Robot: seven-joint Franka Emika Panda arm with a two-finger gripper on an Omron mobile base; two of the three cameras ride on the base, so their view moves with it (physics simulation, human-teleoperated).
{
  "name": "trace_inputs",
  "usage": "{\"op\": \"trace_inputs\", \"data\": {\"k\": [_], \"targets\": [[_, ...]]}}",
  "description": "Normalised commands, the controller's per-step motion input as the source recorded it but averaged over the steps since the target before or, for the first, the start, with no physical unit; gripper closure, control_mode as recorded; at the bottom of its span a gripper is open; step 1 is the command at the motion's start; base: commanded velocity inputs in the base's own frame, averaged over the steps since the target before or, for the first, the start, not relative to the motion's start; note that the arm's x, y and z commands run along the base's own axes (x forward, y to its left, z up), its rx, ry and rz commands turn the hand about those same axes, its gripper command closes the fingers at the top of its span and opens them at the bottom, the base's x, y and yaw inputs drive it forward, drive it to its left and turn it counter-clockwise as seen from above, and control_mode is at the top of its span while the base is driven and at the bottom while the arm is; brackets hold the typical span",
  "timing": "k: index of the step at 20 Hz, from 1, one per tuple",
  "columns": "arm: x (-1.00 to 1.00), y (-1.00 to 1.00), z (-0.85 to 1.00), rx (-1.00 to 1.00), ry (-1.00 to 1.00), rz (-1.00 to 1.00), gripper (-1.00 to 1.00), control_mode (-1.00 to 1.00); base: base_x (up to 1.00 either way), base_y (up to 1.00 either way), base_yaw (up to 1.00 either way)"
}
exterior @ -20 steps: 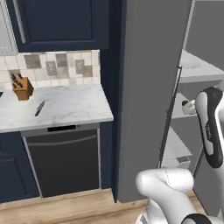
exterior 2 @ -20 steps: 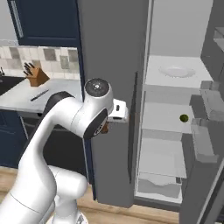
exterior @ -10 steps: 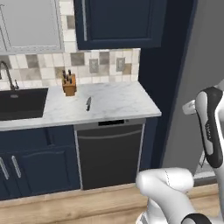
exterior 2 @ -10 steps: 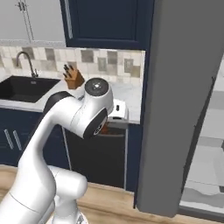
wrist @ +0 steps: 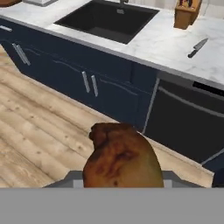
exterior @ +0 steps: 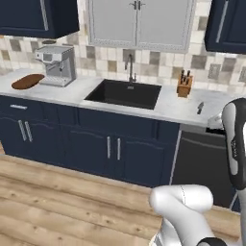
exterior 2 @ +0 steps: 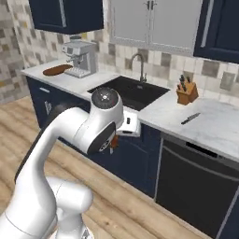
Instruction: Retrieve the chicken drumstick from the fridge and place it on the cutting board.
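Clamped between the fingers of the tool [wrist: 120, 186], the chicken drumstick [wrist: 121, 161] fills the lower middle of the hand view, brown-orange and lumpy, above the wooden floor [wrist: 39, 127]. From the right base view a small brown bit of it [exterior 2: 112, 142] shows under the white arm, with the tool [exterior 2: 113, 145] closed around it. Far off at about 10 o'clock in the left base view, the cutting board [exterior: 28, 81] lies flat on the marble tabletop [exterior: 182, 106], just to the 9 o'clock side of the coffee machine [exterior: 56, 65]. The black sink [exterior: 123, 93] sits in the middle of that tabletop, and toward 2 o'clock stand a knife block [exterior: 183, 84] and a loose knife [exterior: 200, 107]. A dishwasher [exterior 2: 198, 185] sits below the knife.
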Motion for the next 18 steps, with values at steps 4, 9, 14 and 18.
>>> {"op": "trace_inputs", "data": {"k": [4, 9, 14, 18], "targets": [[0.0, 0.0, 0.0, 0.0, 0.0, 0.0, 1.0, 1.0, 0.49, 0.99, 0.32], [0.0, 0.0, 0.0, 0.0, 0.0, 0.0, 1.0, 1.0, 1.0, 1.0, -0.07], [0.0, 0.0, 0.0, 0.0, 0.0, 0.0, 1.0, 1.0, 1.0, 1.0, -0.15], [0.0, 0.0, 0.0, 0.0, 0.0, 0.0, 1.0, 1.0, 1.0, 1.0, -0.18]]}}
